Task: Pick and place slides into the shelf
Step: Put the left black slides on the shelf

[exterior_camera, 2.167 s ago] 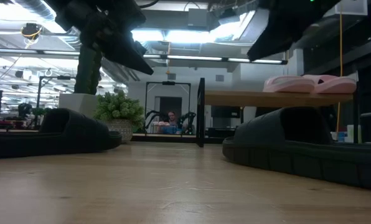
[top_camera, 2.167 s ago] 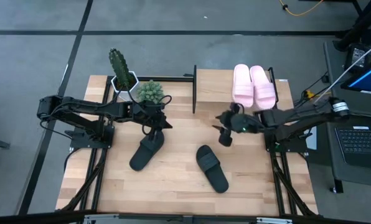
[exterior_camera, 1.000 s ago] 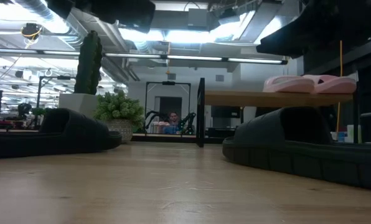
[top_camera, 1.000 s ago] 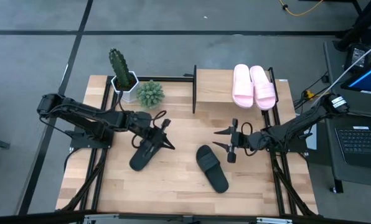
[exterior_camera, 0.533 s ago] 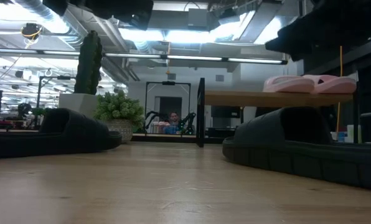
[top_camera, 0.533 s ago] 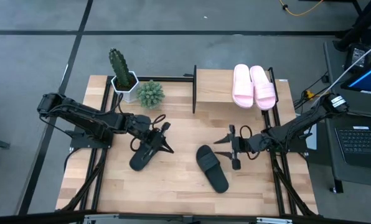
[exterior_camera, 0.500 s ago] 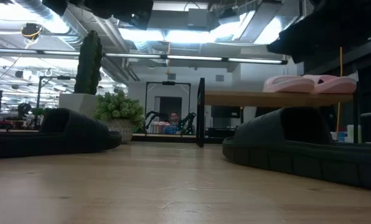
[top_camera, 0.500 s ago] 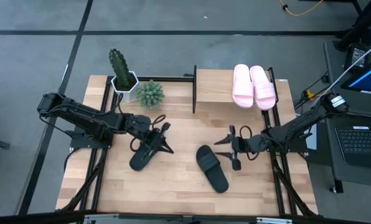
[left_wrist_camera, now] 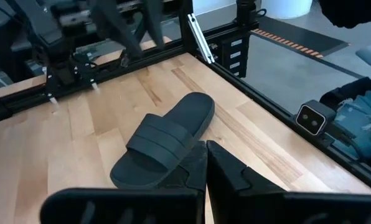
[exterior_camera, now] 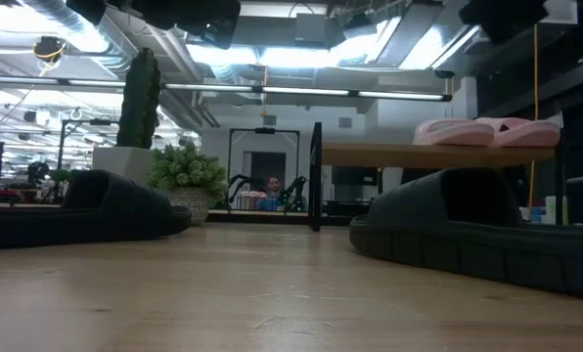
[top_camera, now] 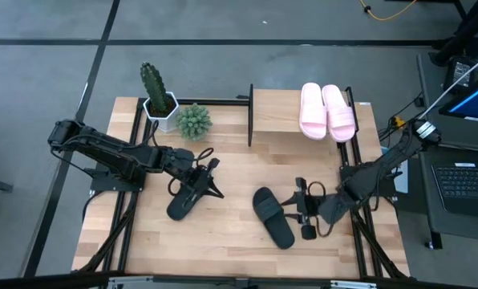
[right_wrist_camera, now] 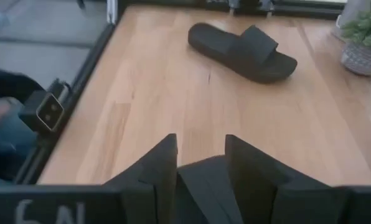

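Observation:
Two pale pink slides (top_camera: pixel 327 111) lie side by side on the right part of the shelf (top_camera: pixel 275 112), soles on its board. Two black slides rest sole-down on the tabletop. The left black slide (top_camera: pixel 188 197) lies under my left gripper (top_camera: pixel 211 183), which hovers shut above it. The right black slide (top_camera: pixel 273 217) lies near the table's middle. My right gripper (top_camera: pixel 297 210) is open above that slide's right side. In the right wrist view its fingers (right_wrist_camera: pixel 164 168) stand on either side of a dark part of the slide (right_wrist_camera: pixel 204 186). My right gripper comes at the right black slide from the table's right, slanting down, its fingers still high above the slide's edge (right_wrist_camera: pixel 204 186). The fingers do not touch it. The slide lies flat on the table.
A tall cactus in a white pot (top_camera: pixel 155 92) and a round green plant (top_camera: pixel 193 120) stand at the far left of the table. The shelf's left half (top_camera: pixel 271 104) is bare board. A laptop (top_camera: pixel 463 185) sits beyond the table's right edge. Bare wood runs along the near edge (top_camera: pixel 223 249).
My right gripper has swung toward the table's near edge and come in high above the right black slide's right edge. Both black slides lie where they were.

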Available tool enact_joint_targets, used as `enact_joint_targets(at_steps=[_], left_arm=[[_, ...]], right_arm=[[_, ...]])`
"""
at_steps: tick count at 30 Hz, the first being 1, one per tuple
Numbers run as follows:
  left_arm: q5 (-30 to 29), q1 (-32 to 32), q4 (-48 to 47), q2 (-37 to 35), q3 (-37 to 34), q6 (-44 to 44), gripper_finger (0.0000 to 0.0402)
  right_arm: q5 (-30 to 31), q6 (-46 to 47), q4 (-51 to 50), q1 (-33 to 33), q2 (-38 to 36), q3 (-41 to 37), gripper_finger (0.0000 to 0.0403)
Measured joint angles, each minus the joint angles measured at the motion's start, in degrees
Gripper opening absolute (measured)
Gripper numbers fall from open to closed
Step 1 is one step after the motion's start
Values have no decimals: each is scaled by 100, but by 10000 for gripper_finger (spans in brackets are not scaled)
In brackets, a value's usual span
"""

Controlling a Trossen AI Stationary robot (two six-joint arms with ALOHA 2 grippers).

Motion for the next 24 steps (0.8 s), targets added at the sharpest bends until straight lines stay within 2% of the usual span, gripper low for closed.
enact_joint_targets(at_steps=[6, 11, 18, 24], left_arm=[[-1, -25, -108, 0, 0, -106, 0], [-1, -134, -181, 0, 0, -108, 0], [1, -385, -218, 0, 0, -112, 0], [-3, -622, -256, 2, 0, -122, 0]], right_arm=[[550, 716, -1687, 330, 927, 1173, 120], [594, 1408, -2678, 358, 1614, 1799, 113], [587, 1417, -2852, 356, 2164, 1919, 112], [582, 1436, -2835, 356, 2298, 1919, 112]])
